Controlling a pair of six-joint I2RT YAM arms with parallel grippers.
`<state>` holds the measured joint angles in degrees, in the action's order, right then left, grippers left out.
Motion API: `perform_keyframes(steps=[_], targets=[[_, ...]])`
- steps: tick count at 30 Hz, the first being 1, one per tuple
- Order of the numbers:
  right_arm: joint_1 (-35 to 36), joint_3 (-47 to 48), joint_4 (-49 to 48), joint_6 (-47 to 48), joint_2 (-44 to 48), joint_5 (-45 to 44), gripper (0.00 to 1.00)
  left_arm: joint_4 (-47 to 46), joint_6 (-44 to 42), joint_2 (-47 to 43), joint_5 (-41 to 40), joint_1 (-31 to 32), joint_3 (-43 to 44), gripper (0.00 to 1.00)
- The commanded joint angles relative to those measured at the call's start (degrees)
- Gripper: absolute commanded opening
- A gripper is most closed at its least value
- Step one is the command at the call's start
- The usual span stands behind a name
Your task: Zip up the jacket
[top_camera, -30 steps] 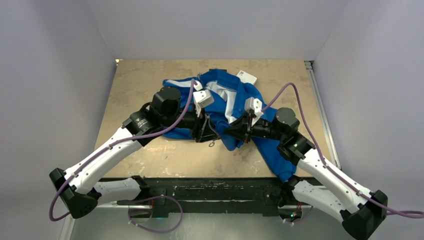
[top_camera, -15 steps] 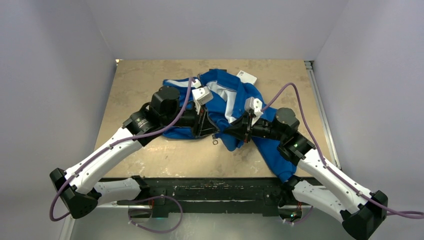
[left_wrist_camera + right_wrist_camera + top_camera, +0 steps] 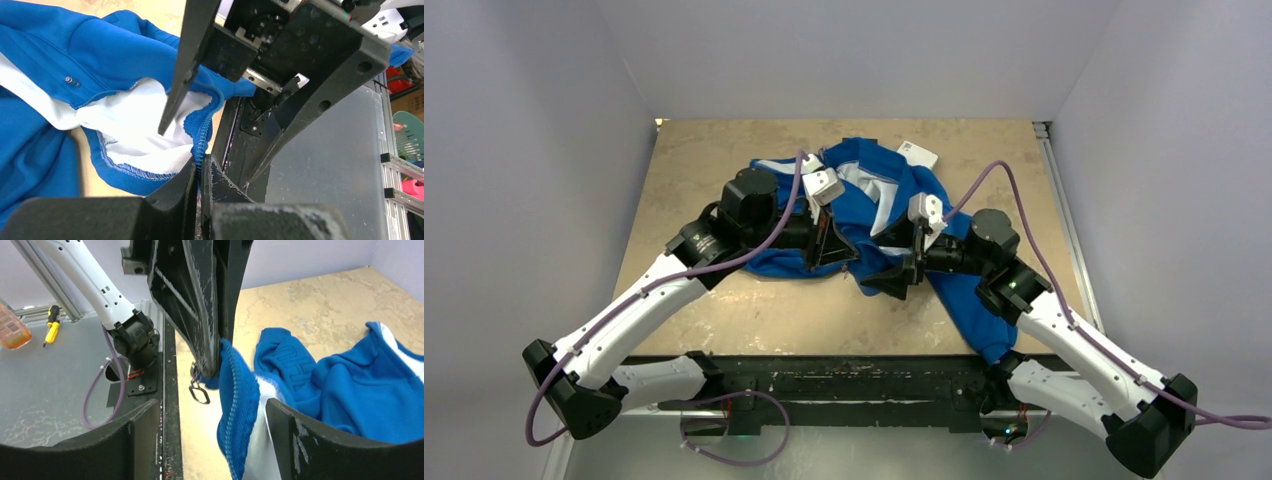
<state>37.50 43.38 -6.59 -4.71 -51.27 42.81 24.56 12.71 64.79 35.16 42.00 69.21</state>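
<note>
The blue jacket [image 3: 894,190] lies crumpled at the middle of the table, white lining showing [image 3: 145,125]. My left gripper [image 3: 842,262] is shut on the jacket's front zipper edge [image 3: 201,145], pinching the blue tape and teeth between its fingertips [image 3: 201,162]. A dark zipper pull [image 3: 199,392] dangles just below that pinch. My right gripper [image 3: 882,284] stands open right beside it. Its two fingers [image 3: 134,435] straddle the hanging zipper edge [image 3: 235,405] without touching it. Both of those fingers also appear in the left wrist view [image 3: 186,75].
A white tag [image 3: 917,152] lies at the jacket's far edge. The black base rail [image 3: 844,365] runs along the table's near edge. A yellow screwdriver [image 3: 52,325] and an orange box [image 3: 11,331] sit off the table.
My left gripper has shut on the zipper edge. My right gripper has opened and let go of the jacket.
</note>
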Motion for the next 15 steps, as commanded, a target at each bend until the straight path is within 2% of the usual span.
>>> perform_keyframes(steps=[1,6,9,11,15], targets=[[0.18,8.0,-1.81,4.16,-1.07,2.4,0.83,-2.4,0.03,-2.52,3.12,-0.62,1.93,0.0],[0.21,10.08,-8.36,4.45,-5.4,8.31,0.87,-2.93,0.62,-3.26,4.7,-0.7,1.87,0.0],[0.11,7.69,-14.17,2.41,-8.98,12.46,0.88,-3.21,1.31,-3.59,5.82,-0.81,2.29,0.0],[0.12,4.87,-21.63,-2.07,-11.1,15.69,0.87,-3.82,2.11,-3.79,6.61,-0.81,2.33,0.0],[0.03,-1.78,-43.24,-14.82,-14.16,20.5,0.84,-6.1,5.01,-3.89,8.09,-1.05,2.32,0.0]])
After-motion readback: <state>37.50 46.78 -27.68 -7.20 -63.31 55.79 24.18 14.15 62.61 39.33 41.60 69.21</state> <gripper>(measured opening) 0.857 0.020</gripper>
